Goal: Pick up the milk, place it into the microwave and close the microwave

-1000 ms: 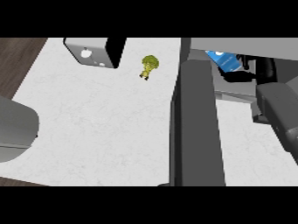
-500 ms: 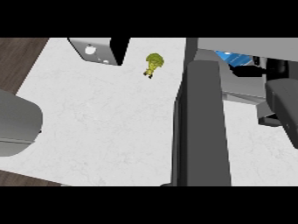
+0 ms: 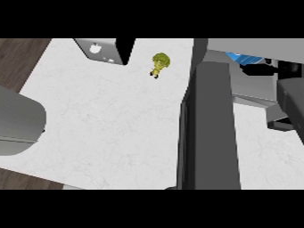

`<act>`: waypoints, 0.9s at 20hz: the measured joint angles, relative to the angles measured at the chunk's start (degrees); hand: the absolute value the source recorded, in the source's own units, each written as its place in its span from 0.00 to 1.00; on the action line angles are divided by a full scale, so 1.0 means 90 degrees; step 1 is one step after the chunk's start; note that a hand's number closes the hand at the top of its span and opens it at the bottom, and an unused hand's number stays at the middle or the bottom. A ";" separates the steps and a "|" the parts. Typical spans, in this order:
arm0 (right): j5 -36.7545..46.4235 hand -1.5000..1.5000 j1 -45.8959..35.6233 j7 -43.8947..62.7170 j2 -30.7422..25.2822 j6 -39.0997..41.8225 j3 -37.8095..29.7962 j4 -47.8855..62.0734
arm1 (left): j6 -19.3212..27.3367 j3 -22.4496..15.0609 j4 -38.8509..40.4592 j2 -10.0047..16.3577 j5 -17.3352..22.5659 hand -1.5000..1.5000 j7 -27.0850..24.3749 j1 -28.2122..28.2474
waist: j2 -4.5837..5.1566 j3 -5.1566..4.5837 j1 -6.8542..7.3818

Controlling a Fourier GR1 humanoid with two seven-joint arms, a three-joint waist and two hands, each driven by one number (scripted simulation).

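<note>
The counter [image 3: 108, 129] has a white top with faint grey veins and takes most of the view. Its left edge runs slantwise; beyond it, at 10 o'clock and at 7 o'clock, a brown wooden floor [image 3: 9, 58] shows. At 11 o'clock a grey box [image 3: 101, 48] with a small white mark stands on the top. Near it, at 12 o'clock, lies a small yellow-green thing [image 3: 159, 62], apart from the box. At 2 o'clock stands the microwave [image 3: 266, 45]; its dark door [image 3: 210, 129] is open and reaches over the counter toward 6 o'clock
</note>
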 measured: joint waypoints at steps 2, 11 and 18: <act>0.0005 1.00 -0.0016 -0.0006 -0.0041 0.0023 -0.0003 0.0003 | 0.0000 -0.0001 0.0013 0.0023 -0.0059 0.00 0.0007 -0.0039 | 0.0014 0.0002 0.0004; 0.0058 0.00 -0.0035 0.0074 -0.0143 -0.0218 0.0000 0.0056 | -0.0050 0.0023 0.0149 0.0126 -0.0237 0.00 0.0002 -0.0188 | 0.0067 -0.0005 0.0095; 0.0018 0.00 -0.0396 0.0073 0.0333 0.0428 -0.0005 0.0074 | -0.0049 -0.0023 0.0266 0.0178 -0.0378 0.00 0.0016 -0.0353 | -0.0004 -0.0016 0.0161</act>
